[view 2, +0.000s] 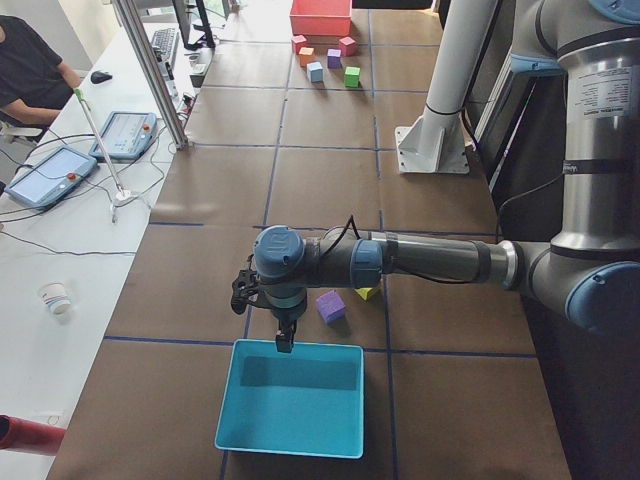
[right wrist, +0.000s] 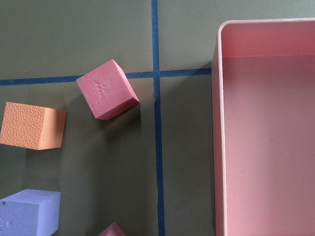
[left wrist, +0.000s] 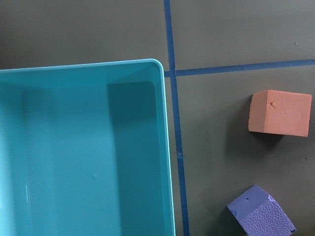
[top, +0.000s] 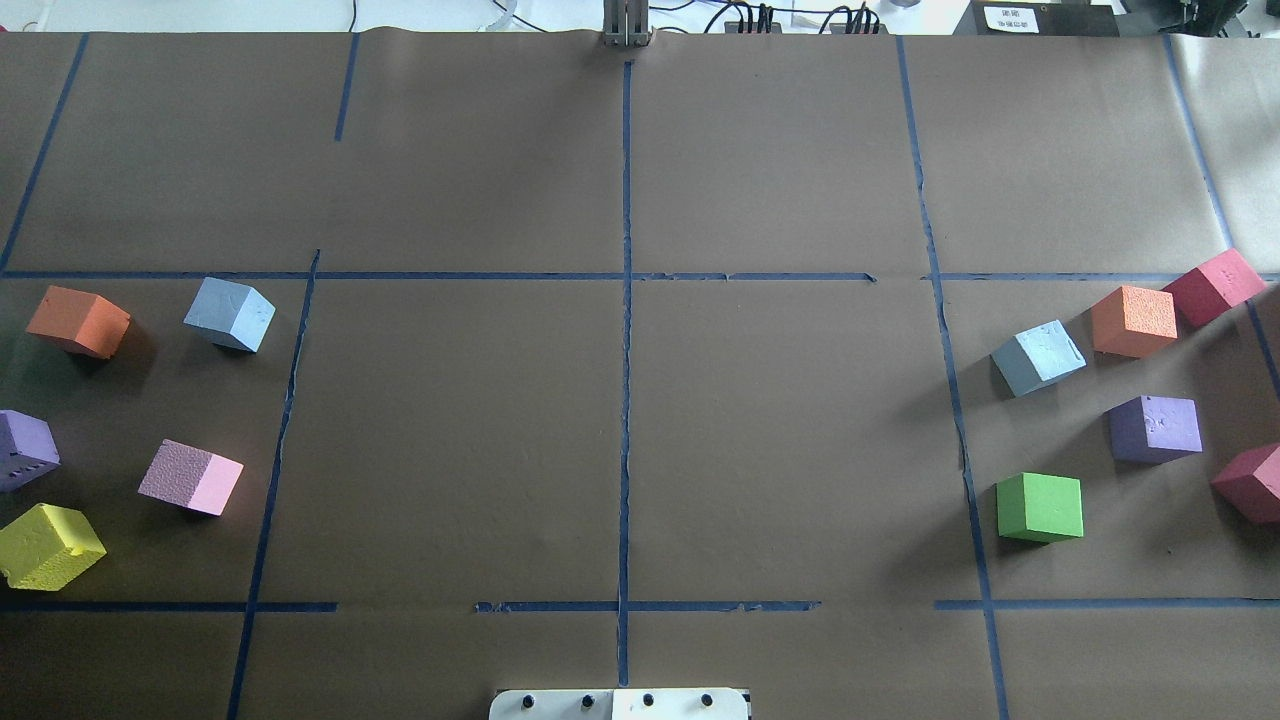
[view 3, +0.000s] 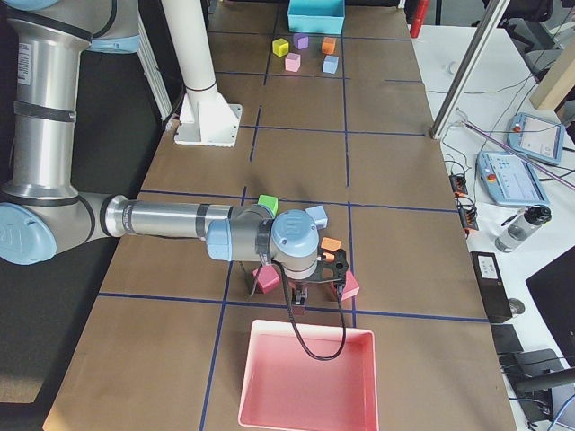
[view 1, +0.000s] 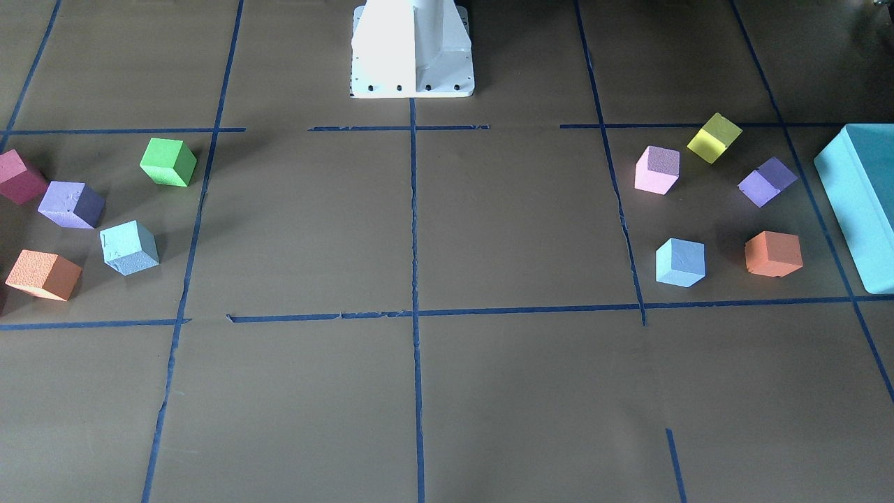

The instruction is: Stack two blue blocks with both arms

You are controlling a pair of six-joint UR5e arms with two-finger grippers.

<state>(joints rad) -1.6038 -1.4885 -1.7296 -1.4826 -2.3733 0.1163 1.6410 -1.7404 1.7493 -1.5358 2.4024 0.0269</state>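
Blue blocks: two pale foam cubes with pitted faces and slightly soft corners. Left block (top: 230,314) lies on the robot's left side of the table (top: 620,430), apart from an orange cube (top: 78,321) beside it, with a pink cube (top: 190,477) nearer the robot. Right block (top: 1038,357) lies on the robot's right side, just beside a second orange cube (top: 1133,320), with a green cube (top: 1040,507) nearer the robot. Both rest flat on brown paper, turned askew to the blue tape grid (top: 625,400). They are well apart, with the middle of the table between them.

Left arm (view 2: 420,260): smooth grey tube with blue joint caps, stretched level over the table's end. Left gripper (view 2: 285,342) hangs black and narrow over a rim of the teal box (view 2: 290,395), which is glossy plastic with rounded corners. It shows only in a side view and the fingers are too small to read, so I cannot tell whether they are spread or pressed together.

Right arm (view 3: 171,218): same build, at the far end. Right gripper (view 3: 301,294) hangs just short of the pink tray (view 3: 310,377), mostly hidden under the wrist. I cannot tell its state either.

Cut off: a purple cube (top: 25,450) at the overhead view's left edge, a red cube (top: 1250,483) at its right edge, and the white metal pedestal (view 1: 412,49) at the top of the front view.
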